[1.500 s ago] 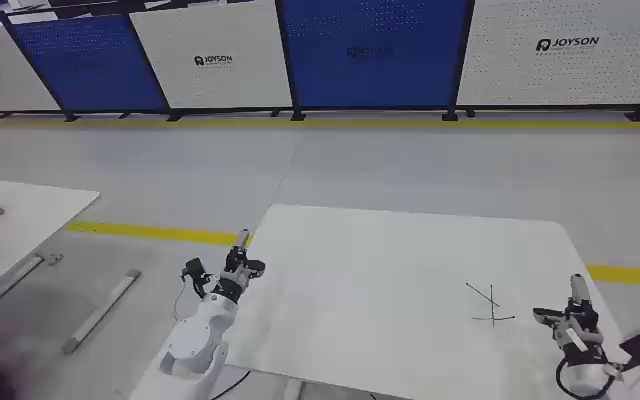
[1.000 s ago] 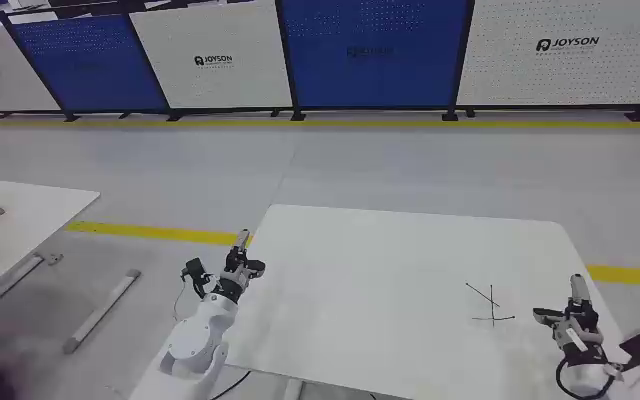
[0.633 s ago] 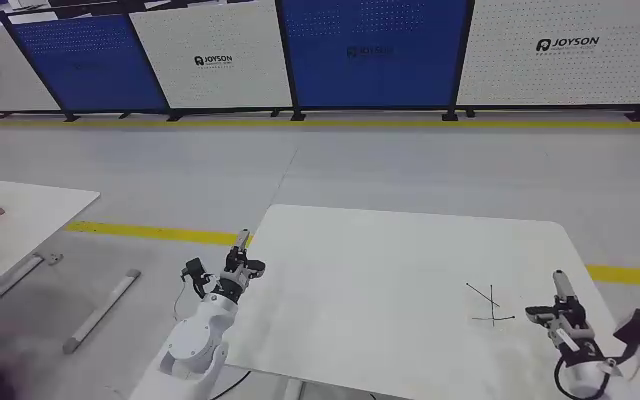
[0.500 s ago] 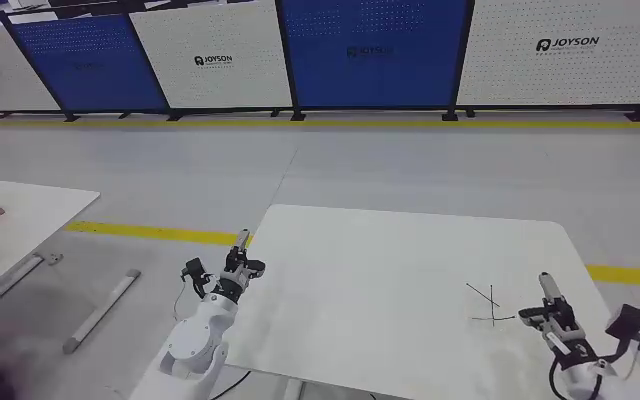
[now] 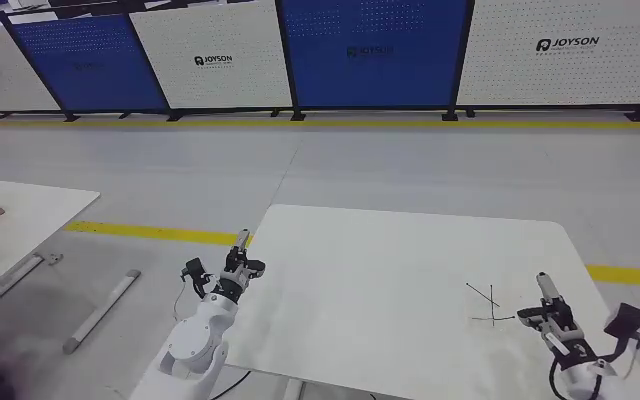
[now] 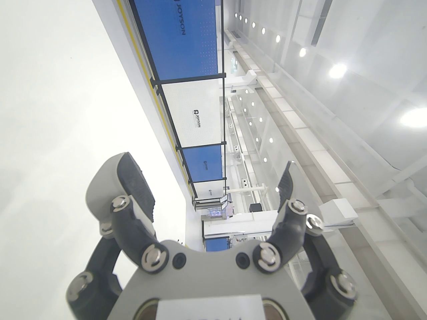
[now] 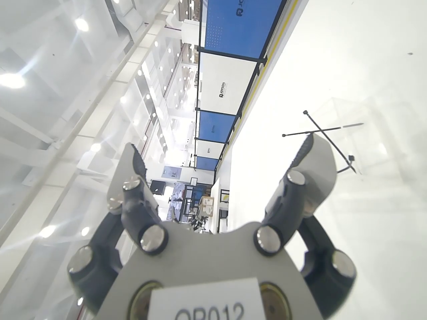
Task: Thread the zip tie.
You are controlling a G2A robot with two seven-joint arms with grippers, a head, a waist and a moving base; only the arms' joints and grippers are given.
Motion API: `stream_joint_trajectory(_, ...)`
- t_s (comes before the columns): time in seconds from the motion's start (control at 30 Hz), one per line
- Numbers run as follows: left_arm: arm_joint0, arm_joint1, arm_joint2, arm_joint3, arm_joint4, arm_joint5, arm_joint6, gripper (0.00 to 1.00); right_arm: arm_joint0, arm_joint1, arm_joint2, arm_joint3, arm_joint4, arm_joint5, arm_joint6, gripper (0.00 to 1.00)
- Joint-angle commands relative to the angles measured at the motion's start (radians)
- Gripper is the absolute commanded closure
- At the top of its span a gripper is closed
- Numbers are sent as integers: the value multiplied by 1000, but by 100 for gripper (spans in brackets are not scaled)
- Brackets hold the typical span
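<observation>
Crossed black zip ties [image 5: 490,305] lie flat on the white counter [image 5: 380,290], toward its right front part, none of them threaded or held. The right hand [image 5: 543,285] hovers just beside them over the counter's right front corner, its fingers spread wide and empty, the ties [image 7: 320,131] visible past one fingertip. At the counter's left edge, well apart from the ties, the left hand [image 5: 241,240] is likewise wide open and grips nothing.
</observation>
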Motion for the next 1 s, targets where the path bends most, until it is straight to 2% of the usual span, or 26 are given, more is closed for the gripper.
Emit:
stream_joint_trajectory(0.0,0,0,0,0,0,0,0,0,6,4,-2,3,-20,-5,64,0)
stream_joint_trajectory(0.27,0,0,0,0,0,0,0,0,41,26,75,20,-38,28,319,0)
stream_joint_trajectory(0.4,0,0,0,0,0,0,0,0,66,39,83,26,-100,51,442,0)
stream_joint_trajectory(0.47,0,0,0,0,0,0,0,0,104,44,66,44,-114,76,514,0)
stream_joint_trajectory(0.97,0,0,0,0,0,0,0,0,115,44,66,54,-97,82,524,0)
